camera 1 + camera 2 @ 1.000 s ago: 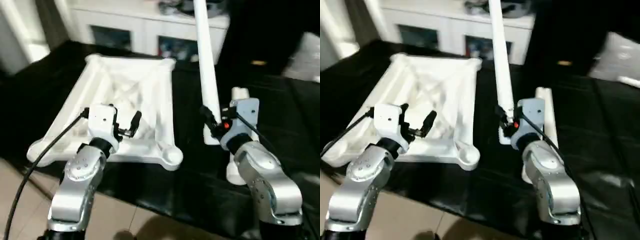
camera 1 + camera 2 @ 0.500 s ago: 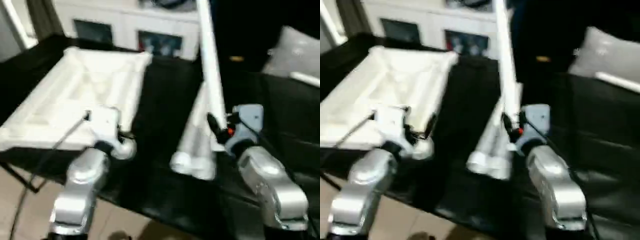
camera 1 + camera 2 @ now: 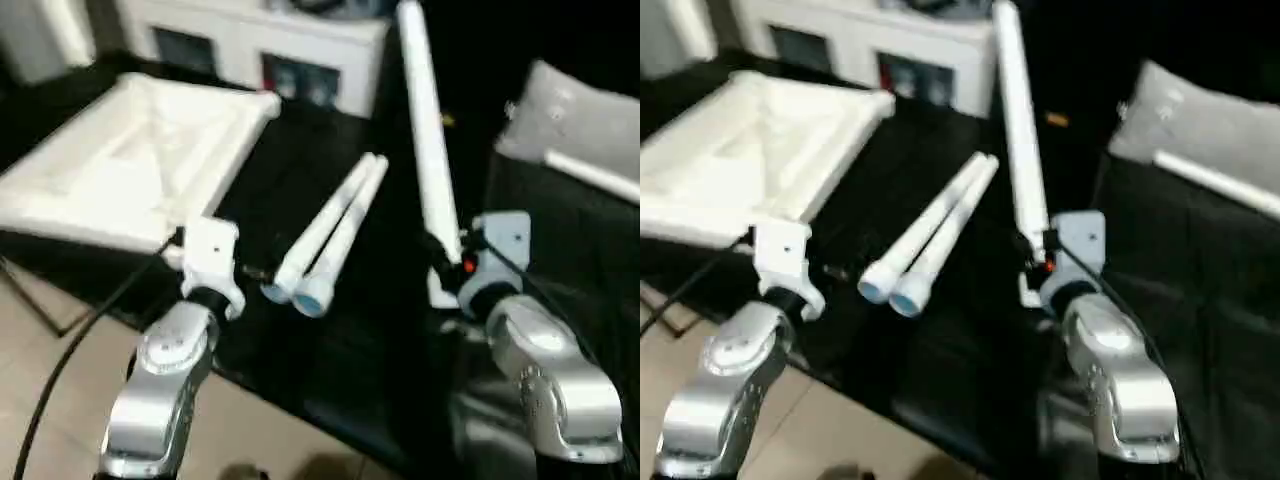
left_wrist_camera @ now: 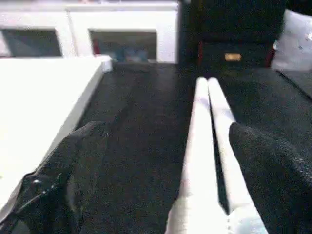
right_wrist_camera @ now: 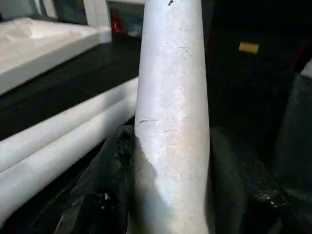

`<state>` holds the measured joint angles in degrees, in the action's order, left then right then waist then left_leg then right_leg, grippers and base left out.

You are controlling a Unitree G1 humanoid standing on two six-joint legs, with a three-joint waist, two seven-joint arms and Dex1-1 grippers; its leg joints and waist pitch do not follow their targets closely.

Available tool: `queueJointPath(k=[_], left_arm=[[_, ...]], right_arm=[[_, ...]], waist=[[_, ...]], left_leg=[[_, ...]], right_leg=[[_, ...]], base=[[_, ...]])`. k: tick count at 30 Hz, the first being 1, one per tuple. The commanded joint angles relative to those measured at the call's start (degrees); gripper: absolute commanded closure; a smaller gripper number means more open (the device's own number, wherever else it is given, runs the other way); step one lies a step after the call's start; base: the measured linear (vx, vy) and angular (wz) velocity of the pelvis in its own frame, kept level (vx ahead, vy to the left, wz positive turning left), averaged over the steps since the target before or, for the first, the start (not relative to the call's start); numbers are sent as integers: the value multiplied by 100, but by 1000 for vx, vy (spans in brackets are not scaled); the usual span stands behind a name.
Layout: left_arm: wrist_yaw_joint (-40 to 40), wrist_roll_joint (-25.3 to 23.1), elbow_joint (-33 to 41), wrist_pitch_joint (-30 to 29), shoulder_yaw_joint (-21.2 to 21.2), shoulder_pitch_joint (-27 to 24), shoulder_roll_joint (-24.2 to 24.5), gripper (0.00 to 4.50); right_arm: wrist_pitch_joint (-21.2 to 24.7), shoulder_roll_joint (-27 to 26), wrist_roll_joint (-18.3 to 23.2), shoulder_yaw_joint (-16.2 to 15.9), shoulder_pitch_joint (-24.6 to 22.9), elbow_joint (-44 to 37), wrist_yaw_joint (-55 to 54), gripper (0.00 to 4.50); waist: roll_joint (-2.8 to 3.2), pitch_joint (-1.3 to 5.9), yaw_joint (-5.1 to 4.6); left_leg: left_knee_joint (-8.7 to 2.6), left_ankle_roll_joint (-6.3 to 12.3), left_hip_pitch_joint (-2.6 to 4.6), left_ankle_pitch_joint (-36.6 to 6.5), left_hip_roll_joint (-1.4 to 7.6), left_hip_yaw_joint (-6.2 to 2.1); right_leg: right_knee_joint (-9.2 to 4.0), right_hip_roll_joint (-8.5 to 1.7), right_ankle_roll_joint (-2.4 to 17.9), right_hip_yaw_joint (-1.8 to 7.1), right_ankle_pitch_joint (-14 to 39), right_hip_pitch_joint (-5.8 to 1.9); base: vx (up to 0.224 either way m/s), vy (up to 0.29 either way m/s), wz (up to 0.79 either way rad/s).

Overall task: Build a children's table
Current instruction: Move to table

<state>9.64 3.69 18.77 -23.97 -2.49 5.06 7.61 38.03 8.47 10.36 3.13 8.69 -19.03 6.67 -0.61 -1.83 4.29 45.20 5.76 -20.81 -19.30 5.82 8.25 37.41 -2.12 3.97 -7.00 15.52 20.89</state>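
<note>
While right jaws clamp a long tapered white leg (image 3: 428, 160), left jaws gape empty.

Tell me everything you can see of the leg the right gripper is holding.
The leg is a long white plastic-looking tube, scuffed in the wrist view. It stands nearly upright, leaning slightly, rising above the black surface. The right gripper clamps it near its lower end, jaws on either side. It is apart from the two legs lying flat.

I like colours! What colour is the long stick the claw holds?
White, clearest in the right wrist view: the leg.
</note>
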Motion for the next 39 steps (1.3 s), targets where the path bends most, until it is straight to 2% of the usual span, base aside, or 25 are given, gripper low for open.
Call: queueJointPath(k=[1,2,3,4,6,7,8,9,10,11,12,15,16,17,18,19,21,22,23,24,25,26,28,29,39], left_arm=[[-25,-11,2,-48,14,21,24,10],[-27,-16,2,-50,12,26,18,10],[-27,-17,1,-51,12,28,18,10],[-27,-17,1,-51,13,28,17,10],[-35,-21,-3,-49,15,32,18,10],[-41,-23,-7,-47,20,36,21,10],[-46,-24,-11,-46,25,41,26,10],[-48,-25,-13,-46,27,44,29,10],[-48,-28,-15,-51,36,48,34,10],[-47,-33,-15,-58,49,53,43,10],[-46,-34,-16,-60,53,56,47,10],[-47,-34,-32,-58,63,69,62,10],[-48,-36,-38,-56,65,74,68,10],[-43,-48,-63,-43,67,99,88,10],[-41,-50,-71,-40,67,107,91,10],[-27,-56,-109,-11,66,140,101,10],[-23,-48,-119,-6,68,146,100,10],[-15,-12,-129,-27,78,150,96,10],[-15,-12,-129,-27,78,150,96,10],[15,9,-140,-48,73,160,113,10],[31,11,-146,-56,66,168,127,10],[40,9,-154,-56,59,173,140,10],[44,12,-165,-57,56,179,151,10],[48,14,-178,-55,60,188,154,10],[72,23,-241,-32,107,199,228,10]], right_arm=[[11,-9,-42,34,18,-30,-9,261],[28,3,-36,22,14,-43,2,261],[32,7,-36,19,13,-45,6,261],[33,8,-35,17,13,-46,7,261],[54,35,-8,-20,6,-72,58,261],[66,26,53,-23,0,-102,88,261],[114,32,77,-24,9,-116,97,261],[140,35,88,-24,15,-122,100,261],[134,43,54,-46,24,-120,79,261],[137,8,10,-33,40,-81,-8,261],[149,-2,1,-25,47,-64,-32,261],[74,-33,1,28,66,-26,-66,261],[71,-30,0,30,71,-23,-64,261],[42,-56,3,64,97,-24,-102,261],[41,-59,3,69,105,-26,-110,261],[53,-61,-6,76,143,-36,-153,261],[60,-60,-9,76,152,-39,-166,261],[80,-65,-29,86,176,-41,-202,261],[80,-65,-29,86,176,-41,-202,261],[103,-79,-46,138,225,-39,-243,261],[113,-82,-53,163,246,-36,-263,261],[128,-80,-46,196,276,-30,-276,261],[138,-58,-42,241,322,-13,-285,261],[139,-40,-26,261,345,1,-283,261],[139,-90,-98,231,450,43,-286,261]], waist=[[-38,242,30],[356,378,-86],[426,452,-63],[395,362,-55],[345,388,-40],[223,401,-81],[-176,423,-68],[61,282,33],[-270,437,102],[-192,409,111],[-161,328,-26],[115,296,-40],[384,260,-115],[463,417,-139],[385,325,-53],[388,377,-163],[124,359,-124],[-161,415,-33],[-171,412,225],[-232,346,206],[-180,277,192],[-79,220,194],[47,169,130],[131,182,141],[239,286,151]], left_leg=[[-358,9,-135,-798,166,-60],[-1456,697,501,1150,1852,-1094],[-1543,812,615,1731,2308,-1248],[-1440,757,474,2690,1946,-962],[-1269,1508,401,3760,1448,-706],[-1350,1946,255,3308,1119,-522],[-1102,2111,-183,2260,370,-622],[-1051,1989,-476,1604,139,-434],[116,1320,-450,280,-76,-20],[262,492,-556,-9,73,31],[103,-71,-246,-479,45,119],[-564,99,-15,-596,338,49],[-1482,408,280,-181,1574,-746],[-1726,659,467,208,2281,-1120],[-1627,588,500,1064,2116,-858],[-1470,1189,532,2230,1745,-837],[-1321,1759,203,1859,1062,-354],[-481,1440,-223,875,-11,40],[-54,467,-357,205,-65,-23],[-193,-15,-348,390,-60,-51],[-483,-648,-245,693,-36,-138],[-750,-586,-157,388,141,-228],[-1125,-481,-212,150,314,-381],[-1224,-537,72,-202,466,-331],[-1491,-532,61,219,802,-246]], right_leg=[[-1070,-806,1647,712,1444,-497],[-136,-218,-120,9,781,56],[384,-321,-589,56,1152,397],[936,-340,-681,212,1058,763],[745,-333,-261,413,226,822],[417,-249,269,442,-215,562],[-37,-316,1240,475,-696,73],[-432,-543,1975,301,-31,-40],[-906,-985,2813,388,743,-208],[-880,-1028,2815,205,597,-249],[-999,-895,2416,278,533,-10],[-1307,-920,912,122,1888,-248],[-693,-305,-377,-300,1542,0],[187,-353,-766,-182,1329,194],[777,-352,-631,109,1118,703],[828,-435,-349,408,514,841],[186,-403,389,668,-349,404],[-498,-513,1234,856,-528,-32],[-631,-927,1103,1030,-718,-189],[-578,-834,400,931,-974,-111],[-635,-845,-1275,722,-546,-119],[-849,-1000,-1999,930,777,-143],[-905,-650,-1905,683,2175,-214],[-1042,-552,-1569,601,2632,-32],[-742,-652,-87,562,510,-165]], base=[[-90,-253,18],[-90,-253,18],[-85,-261,4],[-77,-231,-13],[-80,-232,-10],[-74,-306,-4],[-74,-306,-4],[-137,-339,16],[-146,-349,47],[-146,-349,47],[-93,-365,51],[-93,-315,22],[-111,-296,5],[-111,-296,5],[-88,-276,3],[-81,-258,8],[-89,-291,3],[-84,-308,-12],[-84,-308,-12],[-91,-302,-16],[-94,-285,-10],[-94,-285,-10],[-94,-154,-10],[-87,-128,-9],[-20,-24,8]])
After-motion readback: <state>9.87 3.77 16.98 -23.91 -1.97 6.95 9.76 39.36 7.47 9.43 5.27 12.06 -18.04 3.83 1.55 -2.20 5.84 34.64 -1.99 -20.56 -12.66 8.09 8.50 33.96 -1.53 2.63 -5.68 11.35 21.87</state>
